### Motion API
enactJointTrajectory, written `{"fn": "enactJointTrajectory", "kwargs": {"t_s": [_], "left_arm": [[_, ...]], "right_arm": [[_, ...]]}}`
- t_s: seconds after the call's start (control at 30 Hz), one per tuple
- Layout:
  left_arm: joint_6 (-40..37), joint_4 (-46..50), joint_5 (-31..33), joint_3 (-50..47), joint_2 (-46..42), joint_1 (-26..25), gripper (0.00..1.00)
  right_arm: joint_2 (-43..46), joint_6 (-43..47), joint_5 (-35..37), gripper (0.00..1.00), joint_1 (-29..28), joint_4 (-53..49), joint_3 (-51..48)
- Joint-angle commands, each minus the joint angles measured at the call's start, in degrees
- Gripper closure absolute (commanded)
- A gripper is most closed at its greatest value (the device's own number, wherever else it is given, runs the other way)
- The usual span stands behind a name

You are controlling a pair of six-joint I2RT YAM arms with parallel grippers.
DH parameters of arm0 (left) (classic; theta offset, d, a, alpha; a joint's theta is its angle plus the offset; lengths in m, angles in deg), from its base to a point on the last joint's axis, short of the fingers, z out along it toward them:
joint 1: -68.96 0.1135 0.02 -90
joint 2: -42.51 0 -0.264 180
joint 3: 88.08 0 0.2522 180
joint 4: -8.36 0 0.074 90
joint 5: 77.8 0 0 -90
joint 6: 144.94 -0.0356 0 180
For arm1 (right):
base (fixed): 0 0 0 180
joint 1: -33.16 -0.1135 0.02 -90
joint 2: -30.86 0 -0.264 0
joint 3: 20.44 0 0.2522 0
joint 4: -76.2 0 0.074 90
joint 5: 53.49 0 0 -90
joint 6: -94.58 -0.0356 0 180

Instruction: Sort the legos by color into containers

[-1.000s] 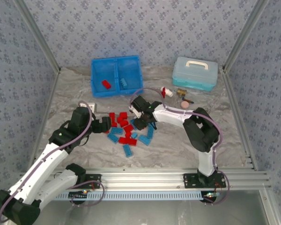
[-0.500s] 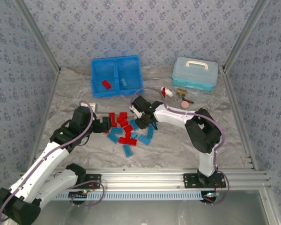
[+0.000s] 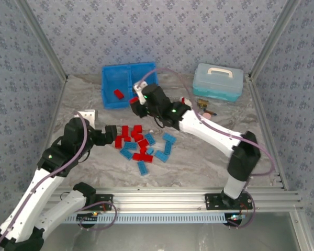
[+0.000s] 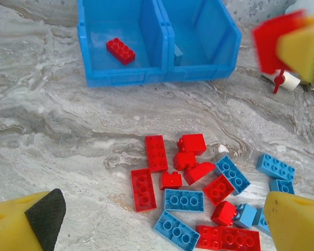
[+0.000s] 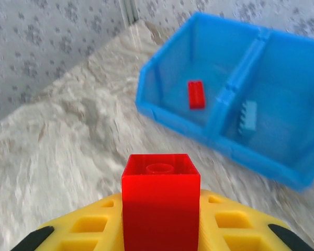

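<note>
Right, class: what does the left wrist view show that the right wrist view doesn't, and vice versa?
Left wrist view: the loose pile of legos, red and blue, with the left pincer open over it. Right wrist view: the patterned wall behind the blue bin. Both: that bin, a red brick in its left compartment, a blue brick in the other, and the right pincer shut on a held red lego, blurred in the left wrist view.
</note>
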Motion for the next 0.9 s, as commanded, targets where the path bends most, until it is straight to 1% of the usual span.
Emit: {"fn": "enactJointTrajectory", "kwargs": {"t_s": [0.0, 0.17, 0.23, 0.33, 0.4, 0.47, 0.53, 0.63, 0.77, 0.87], "left_arm": [[-0.76, 3.18, 0.79, 1.19, -1.78, -0.20, 0.01], [0.47, 4.02, -0.53, -1.01, -4.12, -0.25, 0.01], [0.83, 4.36, -0.60, -1.82, -5.12, -0.21, 0.01], [1.25, 4.04, -0.66, -3.09, -6.65, -0.25, 0.01], [1.72, 3.45, -1.15, -3.95, -7.41, -0.18, 0.01], [1.90, 3.20, -1.72, -4.67, -7.77, -0.20, 0.01], [1.91, 3.02, -1.84, -5.23, -7.72, -0.17, 0.01], [1.81, 3.01, -1.79, -5.67, -7.71, -0.24, 0.01], [2.41, 2.46, -2.09, -6.27, -7.71, -0.12, 0.01], [3.08, 1.54, -2.31, -6.97, -7.64, -0.19, 0.01]], "right_arm": [[-10.35, -0.45, 1.57, 0.70, 0.21, -0.26, 10.42], [-27.39, 2.32, 2.16, 0.69, 0.63, -7.20, 32.81], [-35.85, 2.45, 1.96, 0.69, 1.16, -11.79, 45.67], [-46.73, 2.09, 1.65, 0.69, 1.92, -14.50, 59.47], [-50.22, 1.87, 2.26, 0.69, 2.37, -12.07, 62.16], [-51.90, 1.97, 2.86, 0.69, 2.63, -7.69, 60.93], [-54.14, 2.22, 1.86, 0.69, 2.86, -3.93, 61.31], [-56.78, 2.92, 1.62, 0.68, 3.01, -0.92, 63.00], [-57.83, 2.19, 2.25, 0.66, 3.28, 1.36, 63.38], [-57.72, 2.48, 1.87, 0.60, 3.44, 2.02, 64.45]]}}
